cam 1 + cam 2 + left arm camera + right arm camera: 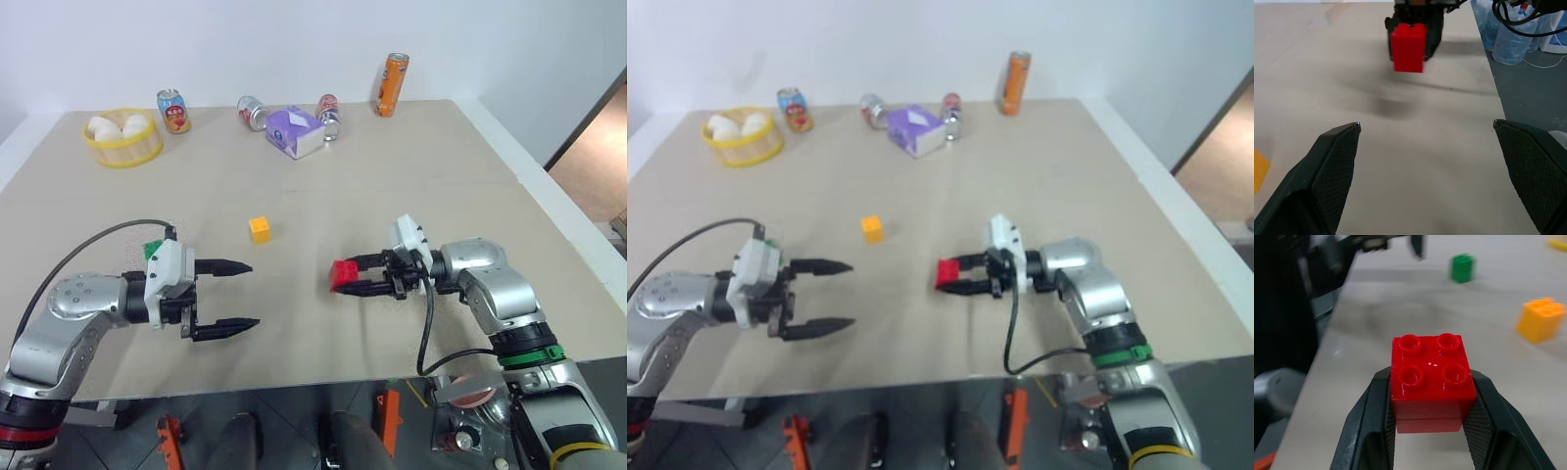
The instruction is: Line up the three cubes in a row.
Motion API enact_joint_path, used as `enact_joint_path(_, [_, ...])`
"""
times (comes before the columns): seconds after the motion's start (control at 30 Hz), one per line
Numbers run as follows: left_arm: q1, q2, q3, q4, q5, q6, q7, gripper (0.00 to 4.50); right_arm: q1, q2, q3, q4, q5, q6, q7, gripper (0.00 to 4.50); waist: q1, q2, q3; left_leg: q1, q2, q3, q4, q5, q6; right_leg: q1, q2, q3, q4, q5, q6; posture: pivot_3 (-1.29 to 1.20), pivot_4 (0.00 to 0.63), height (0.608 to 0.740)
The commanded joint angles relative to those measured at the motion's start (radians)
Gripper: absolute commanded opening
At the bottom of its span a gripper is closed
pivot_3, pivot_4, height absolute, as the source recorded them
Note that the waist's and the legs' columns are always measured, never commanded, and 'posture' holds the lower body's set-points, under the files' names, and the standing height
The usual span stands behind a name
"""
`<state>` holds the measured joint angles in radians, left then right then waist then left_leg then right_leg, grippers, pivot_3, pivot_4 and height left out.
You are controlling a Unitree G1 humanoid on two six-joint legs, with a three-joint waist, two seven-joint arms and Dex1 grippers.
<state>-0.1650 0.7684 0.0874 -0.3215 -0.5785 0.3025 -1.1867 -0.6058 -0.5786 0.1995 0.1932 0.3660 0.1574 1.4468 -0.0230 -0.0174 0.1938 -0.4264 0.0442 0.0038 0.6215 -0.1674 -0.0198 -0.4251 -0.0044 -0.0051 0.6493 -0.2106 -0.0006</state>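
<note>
At the far left of the beige table (323,196) we see a round yellow basket (122,140) with slatted sides holding pale, egg-like rounds, too small to name for sure. Along the far edge stand a short printed can (173,111), two small cans lying or tilted beside a purple carton (295,131), and a tall orange can (392,84) upright at the right. Our right gripper (343,277) has its two black, textured fingers clamped on the sides of the red cube (343,275), a glossy plastic brick with four round studs on top, held just above the near middle of the table. Our left gripper (235,295) hangs at the near left with its fingers spread wide apart and nothing between them; their inner pads show a fine mesh pattern. The yellow cube (259,229), studded like the red one, sits on the table between the two grippers and a little farther away. The green cube (152,251) lies at the left, mostly hidden behind our left wrist; the right wrist view shows it resting on the table well apart from the yellow one.
</note>
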Motion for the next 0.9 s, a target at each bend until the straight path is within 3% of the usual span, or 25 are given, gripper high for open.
enact_joint_path(0.03, [0.023,0.011,0.044,-0.060,-0.016,-0.010,0.018,4.50,-0.010,0.014,0.015,0.058,-0.032,-0.090,0.050,1.27,0.000,0.000,0.000,0.000,0.000,0.000,0.000,0.000,0.000,0.000,0.000,0.000,0.000,0.000,0.000,0.00,0.150,0.740])
enact_joint_path(0.57, [0.116,0.032,0.074,-0.140,-0.021,0.001,0.031,4.50,-0.103,0.088,0.060,0.399,-0.184,-0.332,0.117,1.27,0.001,0.000,0.000,0.002,0.002,0.006,0.000,0.000,-0.001,0.000,0.001,0.005,0.000,0.001,-0.002,0.00,0.150,0.740])
enact_joint_path(0.6, [0.121,0.034,0.077,-0.141,-0.019,0.000,0.031,4.50,-0.104,0.089,0.062,0.403,-0.187,-0.337,0.122,2.31,0.000,0.000,0.000,0.002,0.002,0.006,0.000,0.000,-0.001,0.000,0.001,0.005,0.000,0.001,-0.002,0.00,0.150,0.740])
enact_joint_path(0.77, [0.145,0.031,0.091,-0.158,-0.026,0.006,0.063,4.50,-0.108,0.090,0.060,0.388,-0.170,-0.329,0.143,3.97,0.001,0.000,0.000,0.003,0.002,0.007,0.000,0.000,-0.001,0.000,0.001,0.006,0.000,0.002,-0.002,0.00,0.150,0.740])
enact_joint_path(0.83, [0.159,0.022,0.114,-0.166,-0.040,0.024,0.096,4.50,-0.111,0.087,0.049,0.331,-0.141,-0.290,0.145,4.46,0.000,0.000,0.000,0.003,0.002,0.008,0.000,0.000,-0.001,0.000,0.001,0.007,0.000,0.002,-0.002,0.00,0.150,0.740])
enact_joint_path(0.9, [0.164,0.015,0.158,-0.160,-0.063,0.051,0.146,4.50,-0.124,0.077,0.026,0.225,-0.081,-0.195,0.144,4.46,0.000,0.000,0.000,0.003,0.003,0.009,0.000,0.000,-0.001,-0.001,0.001,0.008,0.001,0.002,-0.002,0.00,0.150,0.740])
